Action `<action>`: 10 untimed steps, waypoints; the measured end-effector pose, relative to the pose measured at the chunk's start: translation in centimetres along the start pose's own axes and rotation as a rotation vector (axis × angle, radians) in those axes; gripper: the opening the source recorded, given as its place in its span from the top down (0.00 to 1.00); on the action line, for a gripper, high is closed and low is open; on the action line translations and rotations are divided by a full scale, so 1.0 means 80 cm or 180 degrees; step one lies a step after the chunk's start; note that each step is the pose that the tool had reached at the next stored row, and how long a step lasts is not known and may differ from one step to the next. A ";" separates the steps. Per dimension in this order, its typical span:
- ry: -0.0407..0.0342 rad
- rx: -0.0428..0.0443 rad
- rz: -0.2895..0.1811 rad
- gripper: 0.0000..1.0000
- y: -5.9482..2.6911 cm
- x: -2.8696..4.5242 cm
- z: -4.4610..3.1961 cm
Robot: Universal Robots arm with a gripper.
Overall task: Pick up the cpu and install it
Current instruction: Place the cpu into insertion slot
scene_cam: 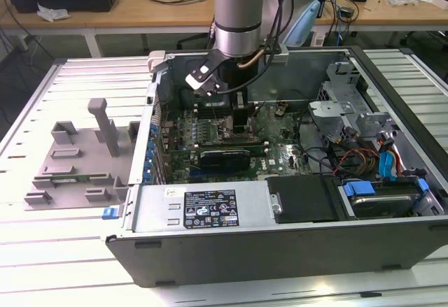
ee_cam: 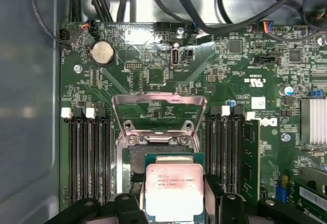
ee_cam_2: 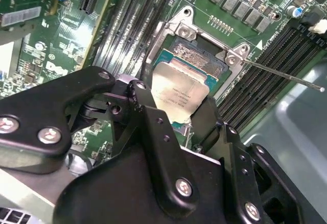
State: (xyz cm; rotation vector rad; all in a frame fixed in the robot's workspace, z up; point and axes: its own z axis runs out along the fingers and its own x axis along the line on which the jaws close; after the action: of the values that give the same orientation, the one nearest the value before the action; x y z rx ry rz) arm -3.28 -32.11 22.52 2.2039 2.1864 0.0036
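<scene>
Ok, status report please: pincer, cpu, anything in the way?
Pincer shut on cpu. Cpu just over socket. Lid raised, way open.

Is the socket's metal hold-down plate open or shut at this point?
Open. In the first wrist view the hold-down plate is swung back off the socket, with the cpu over it.
</scene>
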 end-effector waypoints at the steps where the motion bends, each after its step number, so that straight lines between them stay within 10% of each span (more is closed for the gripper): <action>1: 0.0000 0.0002 0.0000 0.46 0.000 0.0027 0.0018; 10: -0.0013 0.0022 -0.0001 0.46 -0.003 0.0152 0.0229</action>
State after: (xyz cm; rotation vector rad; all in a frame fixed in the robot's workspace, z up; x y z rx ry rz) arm -3.46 -30.93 20.66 2.2052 2.1880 -0.0085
